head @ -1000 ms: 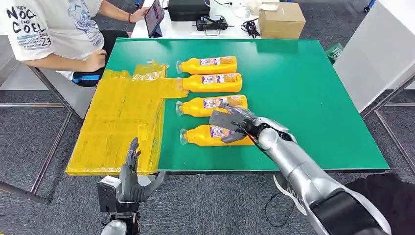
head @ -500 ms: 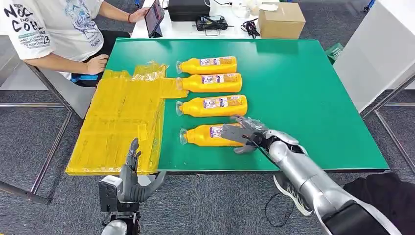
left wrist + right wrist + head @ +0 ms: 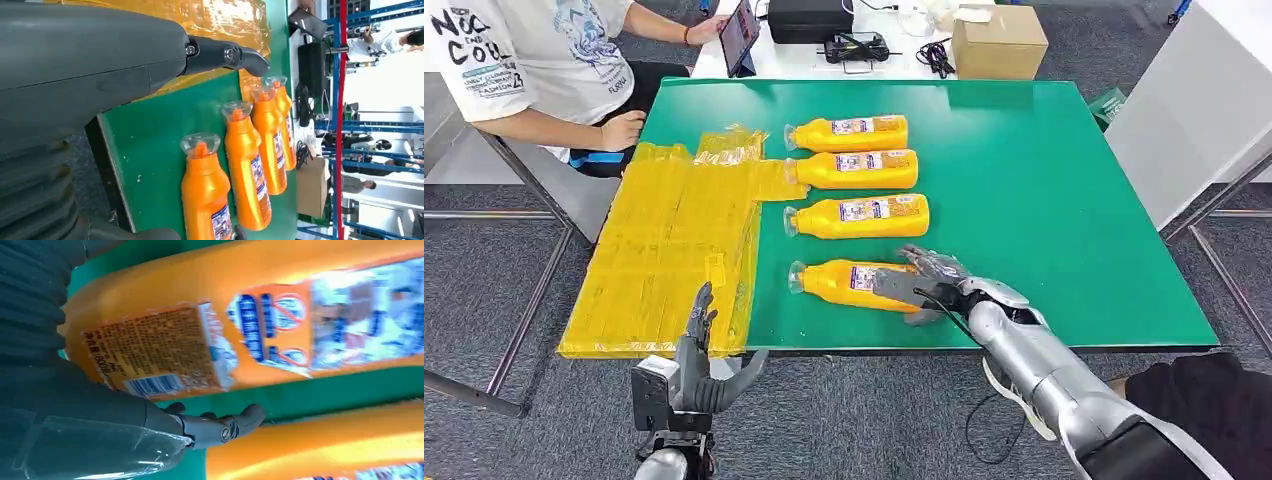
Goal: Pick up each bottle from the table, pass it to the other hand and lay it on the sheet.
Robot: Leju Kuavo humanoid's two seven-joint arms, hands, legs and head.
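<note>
Bottles, four of them, lie on their sides in a column near the middle of the green table [image 3: 1064,180], caps pointing toward the yellow sheet [image 3: 674,250]. Going left to right from my head camera: a person [image 3: 534,60] sits at the far left corner, one fist resting by the table edge. The sheet covers the left strip of the table, and its near corner reaches the front edge. My left hand [image 3: 699,365] hovers just off that front edge, below the sheet's near corner, fingers spread and upright, holding nothing. A band of bare green separates the sheet from the two nearer bottle caps.

The nearest bottle [image 3: 849,283] lies close to the front edge, slightly skewed. My right hand [image 3: 919,285] is on its base end, fingers along the far side and thumb on the near side. The grasp is not closed. The right wrist camera shows the fingers in the gap between this bottle and the second bottle [image 3: 856,216]. The third bottle [image 3: 854,168] and the far bottle [image 3: 846,133] lie beyond. Right of the column the green surface runs open to the right edge. A cardboard box [image 3: 999,40] stands on the white table behind.
</note>
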